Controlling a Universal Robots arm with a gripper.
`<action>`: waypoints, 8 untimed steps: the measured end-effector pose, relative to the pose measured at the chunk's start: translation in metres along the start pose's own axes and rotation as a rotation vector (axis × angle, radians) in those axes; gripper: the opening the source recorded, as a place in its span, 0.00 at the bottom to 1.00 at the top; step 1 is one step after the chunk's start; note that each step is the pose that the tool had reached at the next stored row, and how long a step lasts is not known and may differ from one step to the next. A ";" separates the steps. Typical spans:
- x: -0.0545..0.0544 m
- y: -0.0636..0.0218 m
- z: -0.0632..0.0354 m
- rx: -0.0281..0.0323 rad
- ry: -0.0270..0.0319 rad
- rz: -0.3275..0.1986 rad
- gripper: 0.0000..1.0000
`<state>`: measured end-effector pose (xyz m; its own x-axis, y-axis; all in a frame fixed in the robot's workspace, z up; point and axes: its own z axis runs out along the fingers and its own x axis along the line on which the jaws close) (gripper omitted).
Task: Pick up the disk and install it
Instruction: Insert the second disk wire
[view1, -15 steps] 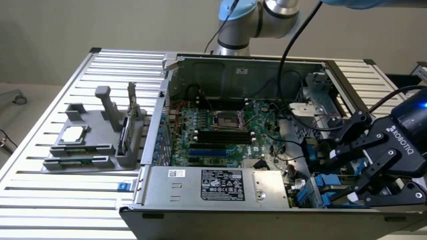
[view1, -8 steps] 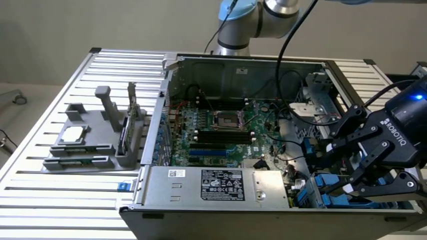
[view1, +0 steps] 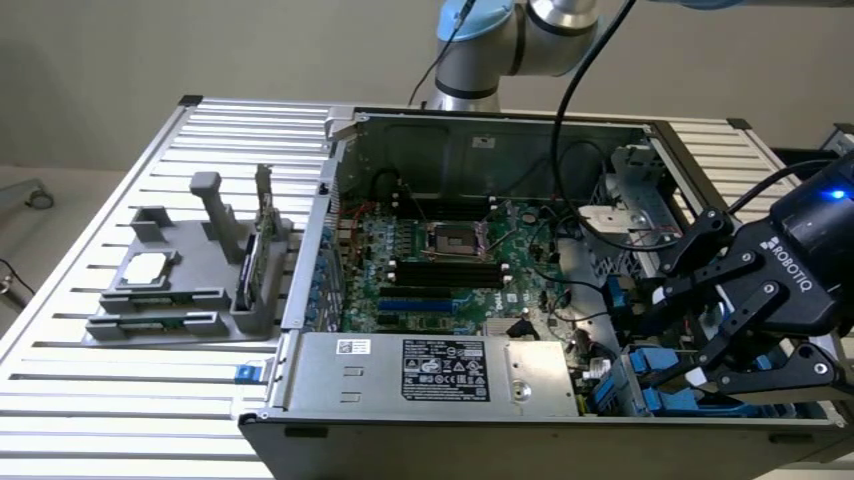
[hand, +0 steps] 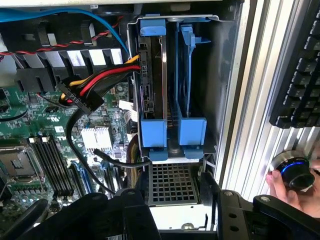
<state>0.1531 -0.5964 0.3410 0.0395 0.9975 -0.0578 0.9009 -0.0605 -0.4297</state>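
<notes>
1. An open computer case (view1: 467, 300) is seen lying on a slatted metal desk (view1: 80, 400), with the motherboard (view1: 441, 270) exposed and a grey power-supply box (view1: 441, 372) along the near edge.
2. The hand (view1: 727, 330) is held over the drive-bay corner of the case, at the exterior view's right. Its fingers (view1: 694, 245) are seen spread wide, and nothing is pinched between them.
3. The disk (hand: 152, 85) is found in the wrist view standing on edge in the bay (hand: 172, 20), between blue rails (hand: 153, 131). A second blue carrier (hand: 192, 127) stands just beside it in the same bay.
4. A bundle of red, yellow and black wires (hand: 95, 85) is seen running up to the disk's edge; whether its plug is fully seated cannot be told.
5. The disk is judged to be already inside the bay rather than waiting outside the case, since no loose disk is seen on the desk or on the grey fixture (view1: 187, 280) at the exterior view's left.
6. The pick-up and the carry are therefore judged done, or nearly so. Whether the disk is pushed fully home and latched cannot be told from these views.
7. A person's hand (hand: 295, 187) is seen on a round knob (hand: 292, 170) beside a keyboard (hand: 300, 75), outside the case.
</notes>
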 end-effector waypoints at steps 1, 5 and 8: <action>0.000 0.0000 0.0000 0.0000 0.0001 0.000 0.54; 0.000 0.0000 0.0000 0.0000 0.0001 0.000 0.54; 0.000 0.0000 0.0000 0.0000 0.0000 0.000 0.51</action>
<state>0.1531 -0.5963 0.3410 0.0394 0.9975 -0.0578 0.9010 -0.0605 -0.4296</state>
